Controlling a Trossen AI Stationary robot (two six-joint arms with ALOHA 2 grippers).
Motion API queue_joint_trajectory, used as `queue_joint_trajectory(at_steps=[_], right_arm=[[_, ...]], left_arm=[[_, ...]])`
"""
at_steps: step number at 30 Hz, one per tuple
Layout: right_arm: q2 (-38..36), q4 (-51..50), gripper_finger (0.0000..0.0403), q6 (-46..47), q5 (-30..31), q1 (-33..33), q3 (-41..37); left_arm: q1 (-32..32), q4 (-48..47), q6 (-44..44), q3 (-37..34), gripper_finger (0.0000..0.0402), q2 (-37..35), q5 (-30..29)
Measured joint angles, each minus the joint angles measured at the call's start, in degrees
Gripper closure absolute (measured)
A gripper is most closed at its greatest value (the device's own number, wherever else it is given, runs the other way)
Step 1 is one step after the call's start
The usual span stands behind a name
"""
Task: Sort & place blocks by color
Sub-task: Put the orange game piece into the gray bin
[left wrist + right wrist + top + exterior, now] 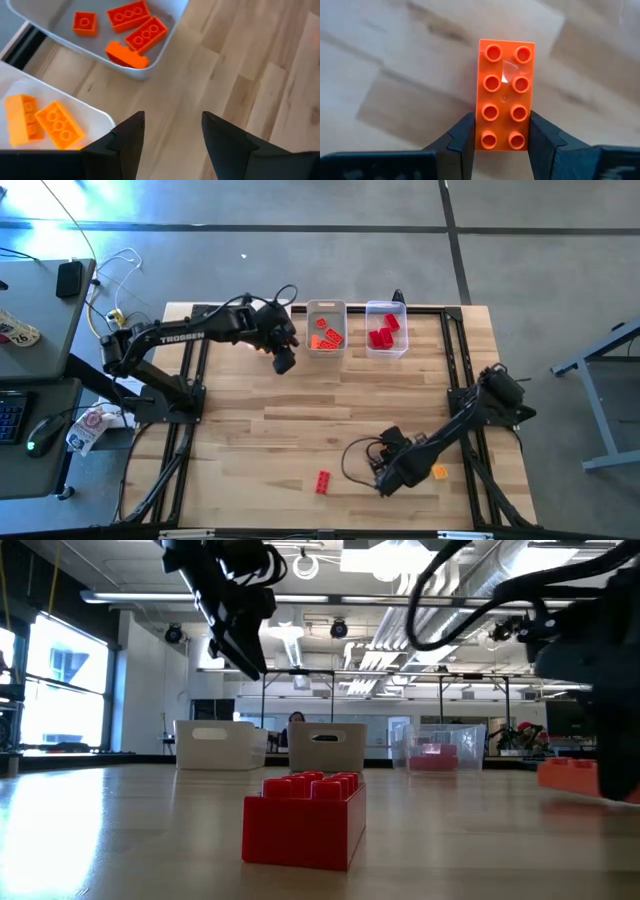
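R gripper (501,137) is clamped on an orange 2x4 studded brick (505,95), fingers on the two long sides at one end, most of the brick sticking out past the tips. In the high view it sits at the table's (260,430) front right, low on the wood, well right of the lone red brick (322,482). A yellow-orange brick (439,473) lies just right of that gripper.

Handling, my read: hard plastic, stiff, light, won't crush or bend. Sides are smooth, so could slip or swing since you're holding it off-centre, near one end. Grip across the narrow width is right; nearer the middle would be steadier. Lift slow and keep it level.

L gripper (170,132) hangs w/ fingers apart, nothing between them, just left of the grey bin (326,330) at the table's back edge. That bin holds orange-red bricks (136,31). The clear bin (386,330), just right of the grey bin, holds red bricks (383,332). The white bin (55,102), seen by the L wrist cam, holds yellow-orange bricks (42,122).

By colour, your held brick prob goes w/ the orange-red ones.
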Motion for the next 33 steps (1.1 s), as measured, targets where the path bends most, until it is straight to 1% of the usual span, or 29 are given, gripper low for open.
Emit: queue_joint_trajectory(at_steps=[7, 17, 26, 33], right_arm=[[-0.4, 2.07, 0.0289, -11.39, 2.73, -5.69, -0.02], [-5.49, 5.58, 0.0289, -30.61, 7.26, -15.59, -0.02], [-8.33, 15.81, 0.0289, -50.95, 7.65, -25.14, -0.02], [-8.33, 27.18, 0.0289, -64.65, 4.73, -32.4, -0.02]], left_arm=[[-4.76, -1.8, -0.18, 0.0, 0.0218, 0.0, 0.0], [-12.4, -2.99, -2.61, -0.02, 0.0218, 0.02, -0.02], [-18.11, -2.95, -4.19, -0.04, 0.0218, 0.02, -0.22], [-21.25, -2.93, -6.26, -0.04, 0.0218, 0.02, -0.23]])
